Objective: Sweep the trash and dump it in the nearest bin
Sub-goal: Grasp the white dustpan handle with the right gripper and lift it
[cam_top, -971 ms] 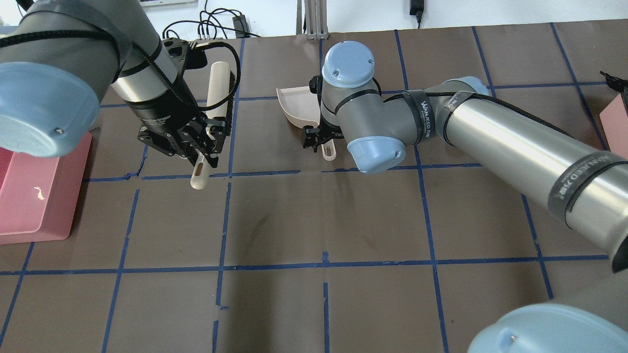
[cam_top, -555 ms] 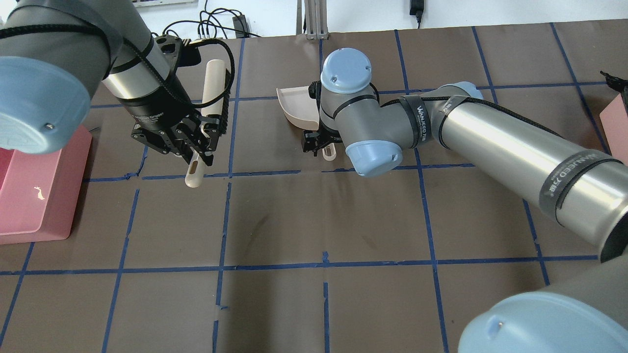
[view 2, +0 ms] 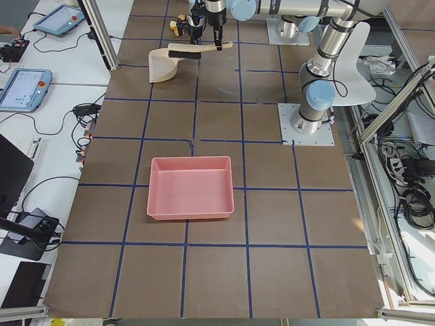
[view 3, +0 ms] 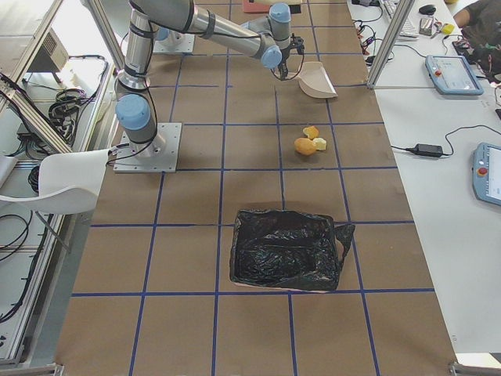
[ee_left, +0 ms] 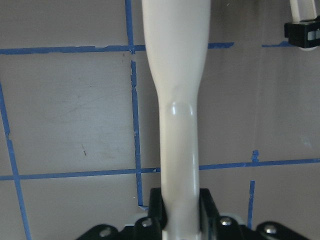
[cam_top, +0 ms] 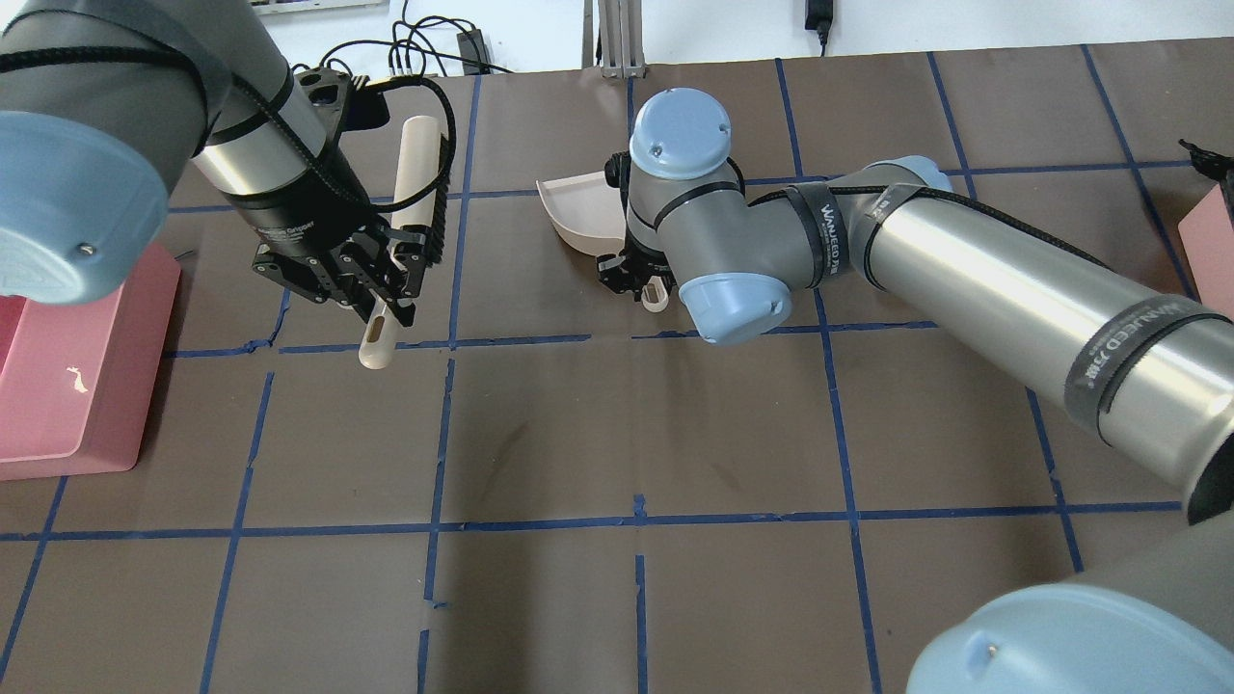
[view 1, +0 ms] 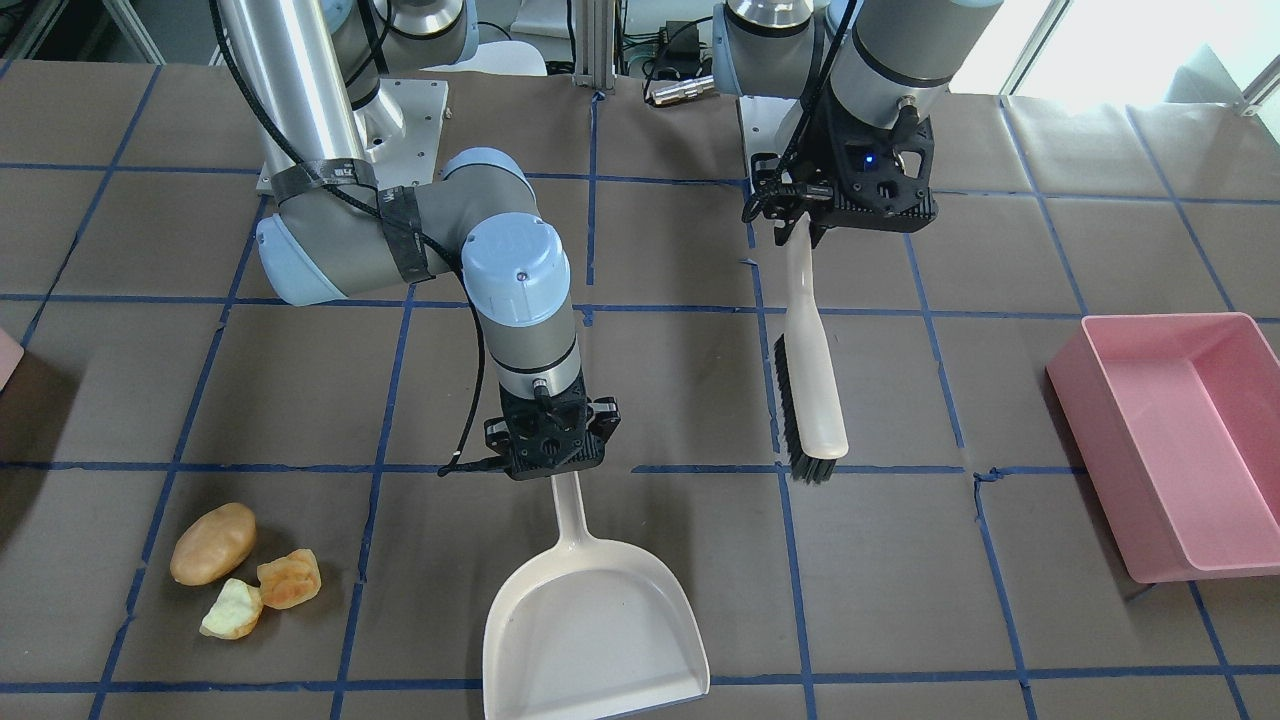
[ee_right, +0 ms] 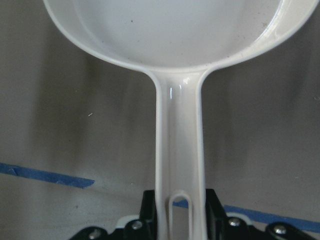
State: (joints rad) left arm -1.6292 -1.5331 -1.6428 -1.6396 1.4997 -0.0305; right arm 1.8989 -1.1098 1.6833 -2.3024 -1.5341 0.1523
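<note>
A brown paper-covered worktop (view 1: 1000, 620), gridded with blue tape, carries everything in play. The left pincer (cam_top: 384, 306), at upper left of the overhead view, is clamped on the handle of a cream brush (view 1: 812, 390), whose dark bristles hang well above the paper. The right pincer (view 1: 555, 462), at centre of the front-facing view, is closing around the handle of a cream dustpan (view 1: 590, 640), whose tray holds nothing. The trash lies in a tight cluster at lower left of that view, apart from the pan: a tan potato-shaped lump (view 1: 212, 543), an orange-brown chunk (view 1: 290, 578) and a pale yellow-green chunk (view 1: 232, 610). A pink bin (view 1: 1190, 450) sits at the right edge; a black-lined bin (view 3: 286, 251) fills the lower centre of the right-side view and appears the nearer to the lumps. Judged stage: the brush is in hand and the dustpan nearly so, while sweeping, collecting and dumping are not yet begun.
</note>
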